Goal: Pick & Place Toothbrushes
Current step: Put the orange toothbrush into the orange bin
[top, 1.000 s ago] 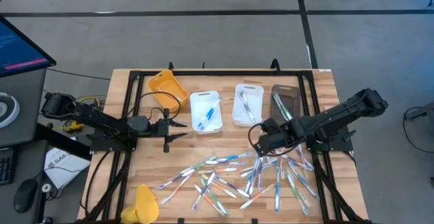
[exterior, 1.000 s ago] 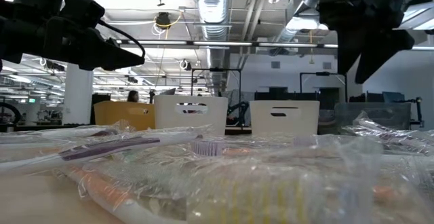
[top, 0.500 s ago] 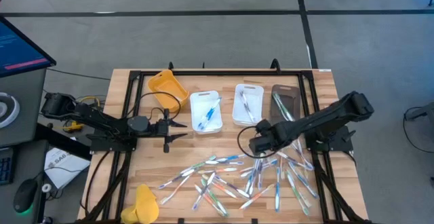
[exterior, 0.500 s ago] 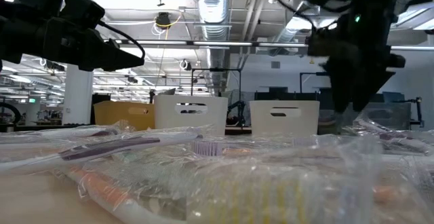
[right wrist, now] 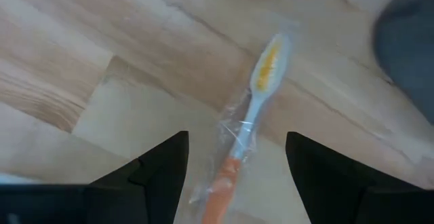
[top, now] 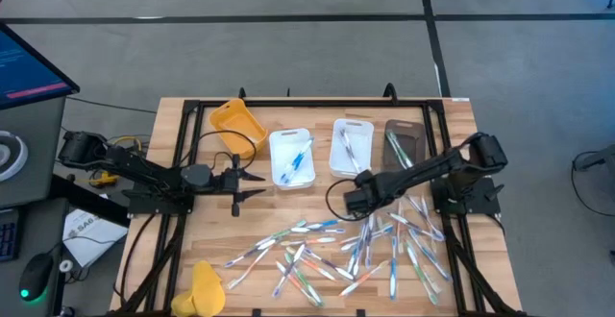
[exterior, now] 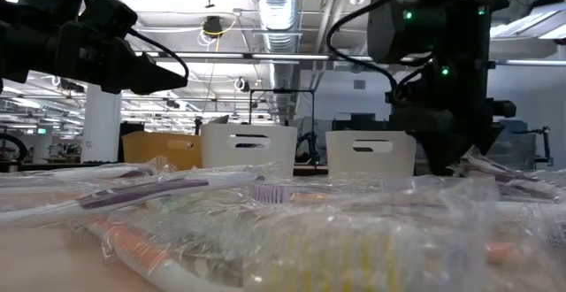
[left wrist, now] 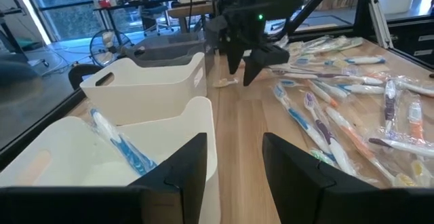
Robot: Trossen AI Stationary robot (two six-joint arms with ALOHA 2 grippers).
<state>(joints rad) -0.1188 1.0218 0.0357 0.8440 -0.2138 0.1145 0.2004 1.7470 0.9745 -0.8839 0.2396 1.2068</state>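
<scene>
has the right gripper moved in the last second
Yes. In the high view the right gripper has shifted toward the table's middle, ending just below the second white tray, open above a wrapped orange toothbrush.

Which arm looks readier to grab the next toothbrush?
The right one, probably. Its open hand hangs right over an orange-handled toothbrush on the table, while the left hand waits beside the white bin, away from the pile.
</scene>
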